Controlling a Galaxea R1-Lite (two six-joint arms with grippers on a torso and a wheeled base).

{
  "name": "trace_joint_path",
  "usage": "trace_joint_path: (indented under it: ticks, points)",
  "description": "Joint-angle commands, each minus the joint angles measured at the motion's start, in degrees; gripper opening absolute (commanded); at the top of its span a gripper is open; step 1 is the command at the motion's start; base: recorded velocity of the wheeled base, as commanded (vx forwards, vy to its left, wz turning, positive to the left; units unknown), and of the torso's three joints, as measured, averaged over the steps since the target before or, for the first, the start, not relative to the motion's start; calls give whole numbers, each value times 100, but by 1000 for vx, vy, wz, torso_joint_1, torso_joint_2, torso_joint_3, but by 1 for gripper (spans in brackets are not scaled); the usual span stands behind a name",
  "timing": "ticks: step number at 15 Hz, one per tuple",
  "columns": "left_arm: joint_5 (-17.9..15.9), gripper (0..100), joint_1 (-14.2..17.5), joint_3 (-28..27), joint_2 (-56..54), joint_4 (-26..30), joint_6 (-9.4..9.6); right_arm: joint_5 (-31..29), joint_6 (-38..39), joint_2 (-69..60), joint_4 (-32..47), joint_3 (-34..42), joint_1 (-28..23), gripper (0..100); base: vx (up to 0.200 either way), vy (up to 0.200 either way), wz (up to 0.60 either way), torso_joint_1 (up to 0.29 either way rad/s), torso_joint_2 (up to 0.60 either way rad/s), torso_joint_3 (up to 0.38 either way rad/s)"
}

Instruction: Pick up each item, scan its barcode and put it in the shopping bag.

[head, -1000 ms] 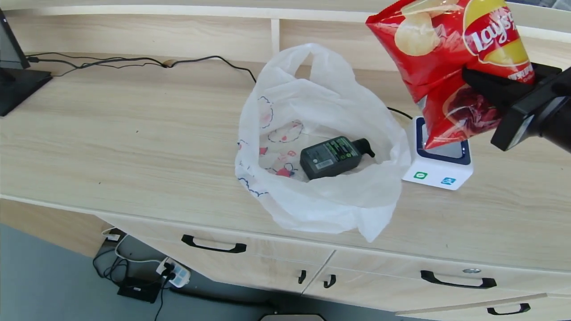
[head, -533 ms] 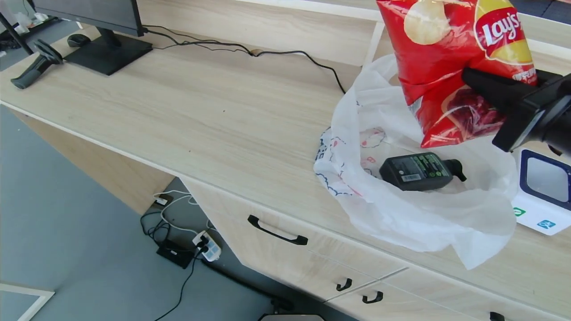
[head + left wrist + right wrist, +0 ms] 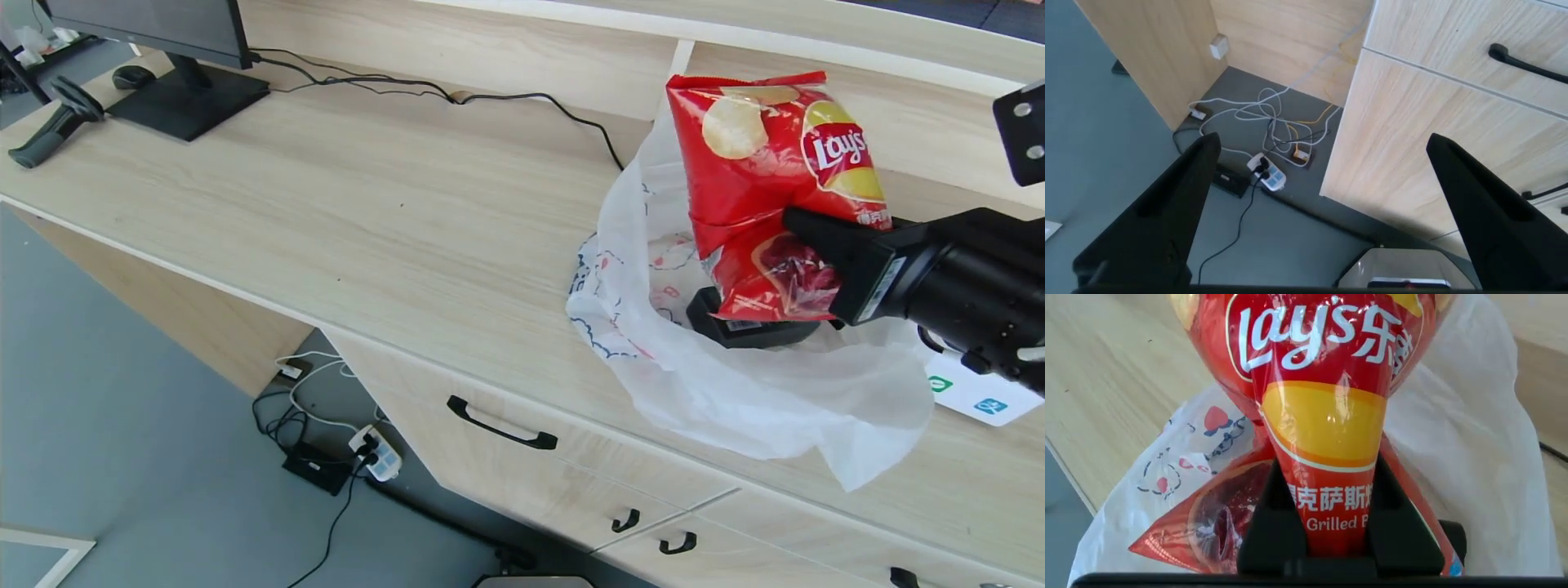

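Chips [image 3: 759, 188] lowered over bottle [image 3: 759, 335] in bag [image 3: 775, 408]; right pincer [image 3: 804, 229] pinching chips; left pincer [image 3: 1323, 143] spread.

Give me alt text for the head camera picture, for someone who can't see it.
The right gripper holds a red chip bag upright over an open white shopping bag on a wooden counter. A dark bottle lies inside it.

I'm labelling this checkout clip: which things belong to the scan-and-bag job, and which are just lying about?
Job: chip bag in the right gripper, shopping bag, dark bottle inside it, white scanner box.
Lying about: monitor, mouse, black handheld device, cables.
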Motion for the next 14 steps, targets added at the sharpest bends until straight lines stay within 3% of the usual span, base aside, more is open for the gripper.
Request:
trace_joint_path:
  ticks: [1,9,10,14]
  points:
    - [-1,100,-1,0,9,5,-1,-2,-16,115,-1,80,4,0,0,0,0,0,0,0]
    - [-1,100,-1,0,9,5,-1,-19,-122,106,-27,440,-172,0,0,0,0,0,0,0]
    - [-1,100,-1,0,9,5,-1,-11,-96,106,-18,484,-172,100,0,0,0,0,0,0]
    - [-1,100,-1,0,9,5,8,-2,-131,36,-142,537,-163,100,0,0,0,0,0,0]
